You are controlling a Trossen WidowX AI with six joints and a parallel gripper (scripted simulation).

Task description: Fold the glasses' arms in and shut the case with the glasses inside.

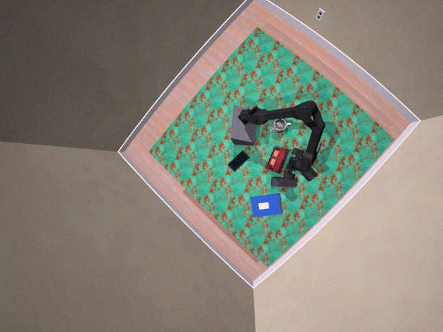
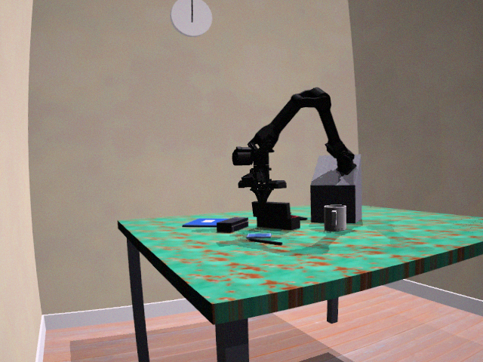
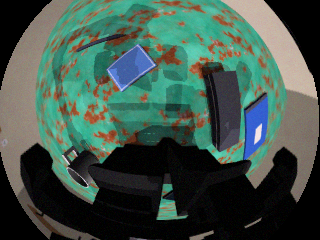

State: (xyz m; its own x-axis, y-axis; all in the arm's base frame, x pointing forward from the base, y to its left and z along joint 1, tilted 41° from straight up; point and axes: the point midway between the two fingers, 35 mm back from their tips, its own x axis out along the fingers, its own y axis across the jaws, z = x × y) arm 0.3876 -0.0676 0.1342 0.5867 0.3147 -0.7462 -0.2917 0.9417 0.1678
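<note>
The glasses case [image 1: 277, 158] lies open on the table, red inside, with the orange glasses [image 1: 275, 159] in it. In the side view its black lid [image 2: 272, 213] stands upright. My gripper [image 2: 261, 200] is shut and empty, pointing straight down, with its tip at the top edge of the lid near the lid's left end; I cannot tell whether it touches. From above, the gripper [image 1: 288, 174] sits at the near end of the case. In the wrist view the shut fingers [image 3: 175, 190] are over a dark shape, and the case's inside is hidden.
A black box [image 2: 232, 224] lies just left of the case, a blue book [image 2: 202, 222] beyond it. A small flat blue thing and a pen [image 2: 265, 241] lie in front. A grey mug [image 2: 334, 217] stands right of the case, and the grey block [image 2: 335, 191] carries the arm's base.
</note>
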